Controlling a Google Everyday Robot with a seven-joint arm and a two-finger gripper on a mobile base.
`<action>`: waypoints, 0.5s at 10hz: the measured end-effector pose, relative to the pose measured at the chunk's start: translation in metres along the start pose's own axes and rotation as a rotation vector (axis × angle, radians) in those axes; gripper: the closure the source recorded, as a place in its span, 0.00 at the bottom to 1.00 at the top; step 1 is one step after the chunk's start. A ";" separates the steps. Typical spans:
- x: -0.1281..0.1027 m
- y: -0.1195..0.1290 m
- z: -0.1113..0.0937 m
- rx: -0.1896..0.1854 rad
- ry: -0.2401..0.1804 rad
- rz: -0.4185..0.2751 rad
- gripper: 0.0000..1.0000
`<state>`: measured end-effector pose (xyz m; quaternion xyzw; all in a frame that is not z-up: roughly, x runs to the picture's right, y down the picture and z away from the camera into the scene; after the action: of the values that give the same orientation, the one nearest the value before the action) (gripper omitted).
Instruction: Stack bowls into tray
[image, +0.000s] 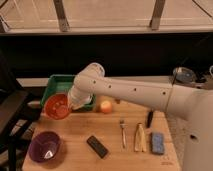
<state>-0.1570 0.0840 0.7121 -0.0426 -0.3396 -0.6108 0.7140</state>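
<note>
The orange-red bowl (55, 106) hangs tilted well above the table's left side, in front of the green tray (59, 83). My gripper (70, 105) is at the bowl's right rim, shut on it; the wrist hides most of the fingers. The dark purple bowl (46, 147) sits upright at the front left corner of the wooden table, apart from the gripper. Behind the arm, the tray lies at the table's back left, and its right part is covered by my arm.
A yellow-orange fruit (106, 106) lies right of the tray. On the table are a black block (97, 146), a fork (122, 132), a pale utensil (140, 137), a blue sponge (157, 142) and a dark utensil (150, 118). A dark chair (12, 107) stands left.
</note>
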 end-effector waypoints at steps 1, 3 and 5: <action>-0.011 -0.004 -0.009 -0.017 0.006 -0.026 1.00; -0.035 -0.012 -0.011 -0.054 -0.009 -0.063 1.00; -0.057 -0.010 0.002 -0.079 -0.066 -0.084 1.00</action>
<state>-0.1684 0.1300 0.6792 -0.0765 -0.3401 -0.6514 0.6739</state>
